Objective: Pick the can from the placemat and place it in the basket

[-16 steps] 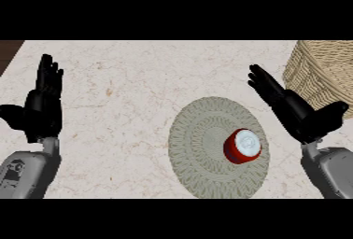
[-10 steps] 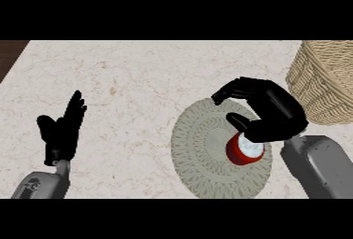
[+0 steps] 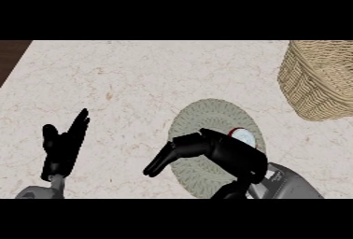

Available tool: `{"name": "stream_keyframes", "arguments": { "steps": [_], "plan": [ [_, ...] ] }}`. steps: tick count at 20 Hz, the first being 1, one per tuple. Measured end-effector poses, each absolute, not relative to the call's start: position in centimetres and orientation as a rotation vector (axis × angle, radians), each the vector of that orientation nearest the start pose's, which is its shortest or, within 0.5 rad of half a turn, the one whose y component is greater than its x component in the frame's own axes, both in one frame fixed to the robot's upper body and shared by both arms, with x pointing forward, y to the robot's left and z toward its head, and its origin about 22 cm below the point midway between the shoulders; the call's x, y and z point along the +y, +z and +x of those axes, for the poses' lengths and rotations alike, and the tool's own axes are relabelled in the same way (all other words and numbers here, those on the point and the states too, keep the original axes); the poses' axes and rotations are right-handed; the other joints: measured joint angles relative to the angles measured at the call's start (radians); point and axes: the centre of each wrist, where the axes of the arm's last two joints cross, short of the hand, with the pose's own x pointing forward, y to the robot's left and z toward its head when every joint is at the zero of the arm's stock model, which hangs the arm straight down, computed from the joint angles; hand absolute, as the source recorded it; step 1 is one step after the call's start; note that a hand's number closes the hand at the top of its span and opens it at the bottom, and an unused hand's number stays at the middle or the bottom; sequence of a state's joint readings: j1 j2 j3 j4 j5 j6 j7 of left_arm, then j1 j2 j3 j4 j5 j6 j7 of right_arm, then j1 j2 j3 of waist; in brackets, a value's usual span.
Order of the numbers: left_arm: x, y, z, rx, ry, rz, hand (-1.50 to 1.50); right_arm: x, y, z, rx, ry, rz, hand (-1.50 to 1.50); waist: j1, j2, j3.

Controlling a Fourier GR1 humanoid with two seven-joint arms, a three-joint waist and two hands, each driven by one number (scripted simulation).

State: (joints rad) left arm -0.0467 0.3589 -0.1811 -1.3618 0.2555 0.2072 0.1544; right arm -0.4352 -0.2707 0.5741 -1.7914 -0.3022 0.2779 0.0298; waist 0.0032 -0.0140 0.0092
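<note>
Small red can with silver top (image 3: 243, 134) standing upright on round grey woven placemat (image 3: 207, 119), mostly hidden under black right hand (image 3: 224, 151), fingers relaxed, not gripping. Black left hand (image 3: 63, 148) resting open at left. Tan wicker basket (image 3: 318, 79) well apart, upper right.

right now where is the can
In the head view the can sits on the round placemat right of centre, mostly hidden behind the right hand, with the basket further up and to the right.
</note>
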Motion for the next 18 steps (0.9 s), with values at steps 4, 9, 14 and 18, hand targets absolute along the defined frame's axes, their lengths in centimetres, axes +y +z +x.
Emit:
{"name": "stream_keyframes", "arguments": {
  "steps": [4, 9, 14, 18],
  "plan": [
    [29.1, -2.3, 24.1, -1.203, -0.034, 0.178, 0.0, -12.9, 15.8, 26.1, -1.877, 1.16, 0.443, -1.5, -0.015, -0.009, -0.001],
    [29.4, -2.3, 23.5, -1.208, -0.039, 0.178, 0.0, -15.9, 21.8, 26.9, -1.912, 1.367, 0.036, -1.5, -0.02, -0.009, -0.001],
    [29.5, -2.3, 23.3, -1.216, -0.047, 0.17, 0.0, -18.5, 28.3, 27.1, -1.85, 1.54, -0.184, -1.5, -0.014, -0.004, -0.001],
    [29.5, -2.2, 23.1, -1.214, -0.052, 0.163, 0.0, -20.0, 31.8, 27.2, -1.702, 1.704, -0.253, -1.5, -0.01, -0.001, -0.002]
  ]
}}
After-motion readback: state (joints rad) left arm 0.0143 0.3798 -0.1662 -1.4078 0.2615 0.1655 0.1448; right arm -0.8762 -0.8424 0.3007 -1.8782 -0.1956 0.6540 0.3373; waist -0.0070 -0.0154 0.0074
